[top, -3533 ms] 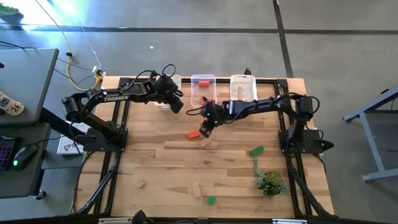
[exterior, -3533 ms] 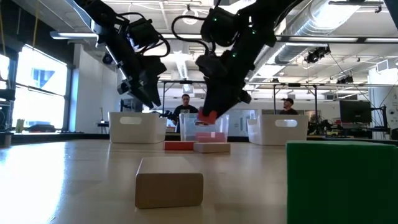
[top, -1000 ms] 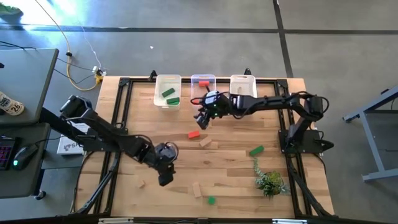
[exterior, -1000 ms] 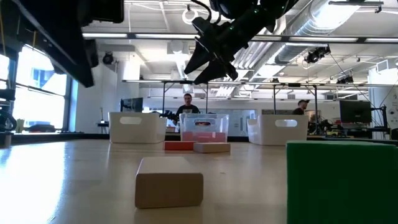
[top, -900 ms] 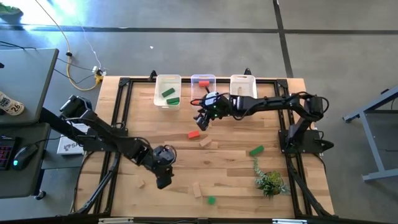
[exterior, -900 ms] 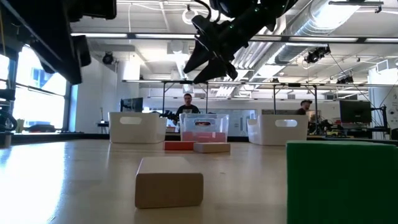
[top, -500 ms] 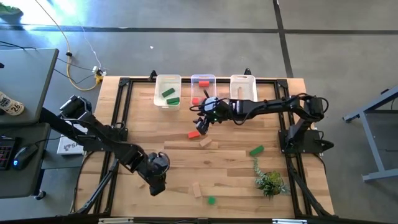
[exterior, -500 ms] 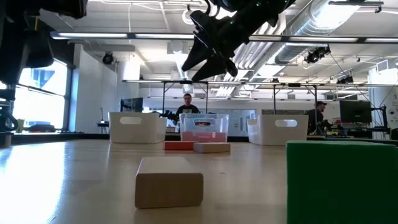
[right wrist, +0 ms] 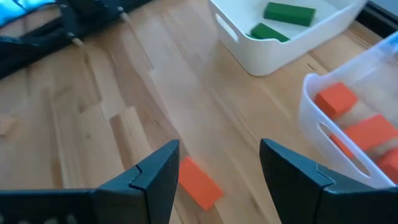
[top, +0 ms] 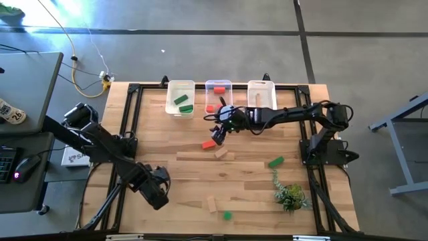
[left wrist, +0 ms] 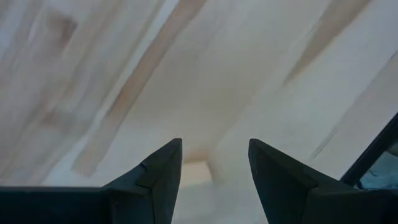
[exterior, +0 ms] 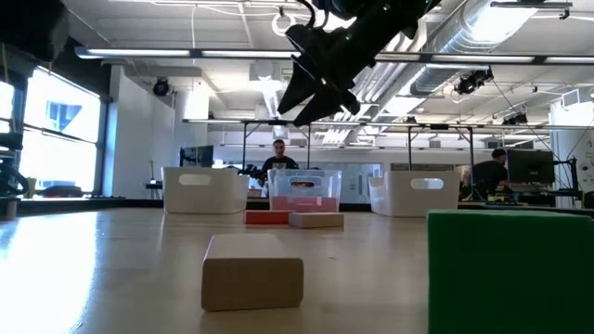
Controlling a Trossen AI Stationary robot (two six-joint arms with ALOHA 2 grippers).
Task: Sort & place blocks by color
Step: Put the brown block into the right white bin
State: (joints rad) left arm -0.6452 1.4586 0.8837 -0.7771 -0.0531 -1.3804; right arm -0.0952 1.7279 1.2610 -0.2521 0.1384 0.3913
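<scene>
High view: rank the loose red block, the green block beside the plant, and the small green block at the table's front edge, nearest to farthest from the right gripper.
From the right gripper:
1. Red block, just beside it, mid-table.
2. Green block, right side, near the plant.
3. Small green block, front edge.

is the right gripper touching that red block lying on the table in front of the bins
Apart. In the low view the right gripper hangs well above the table, with open air between it and the red block. The right wrist view shows the block on the wood, ahead of the open fingers.
</scene>
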